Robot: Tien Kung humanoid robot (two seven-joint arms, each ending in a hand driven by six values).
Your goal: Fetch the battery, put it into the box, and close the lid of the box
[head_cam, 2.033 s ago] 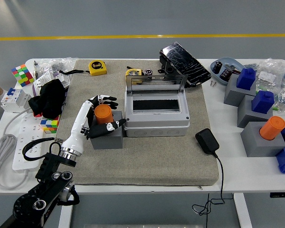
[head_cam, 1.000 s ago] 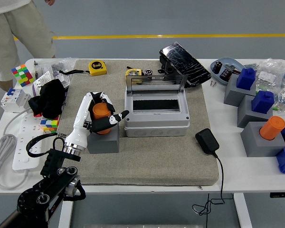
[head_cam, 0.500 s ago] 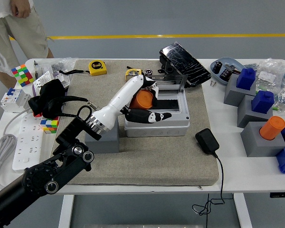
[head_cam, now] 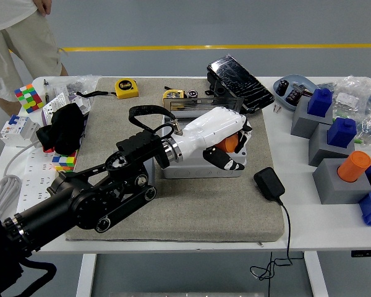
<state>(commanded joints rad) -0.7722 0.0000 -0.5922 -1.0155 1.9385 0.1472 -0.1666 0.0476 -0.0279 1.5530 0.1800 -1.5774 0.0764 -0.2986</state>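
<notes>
The left arm [head_cam: 93, 204] reaches from the near left corner across the mat [head_cam: 191, 210]. Its left hand [head_cam: 226, 145] is clenched around the orange battery [head_cam: 229, 143], directly over the box [head_cam: 204, 162], so the drop is straight down. The hand hides the opening and the battery's axis. Behind, the lid [head_cam: 201, 106] seems upright.

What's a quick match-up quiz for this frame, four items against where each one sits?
Items:
1. orange battery
2. yellow tape measure
3. black power adapter
4. left hand

Places:
A. on the mat, right of the box
B. over the open grey box
C. far edge of the mat, left of the lid
D. inside the hand's grasp

Pairs: 1-D, 2-C, 3-A, 4-B
</notes>
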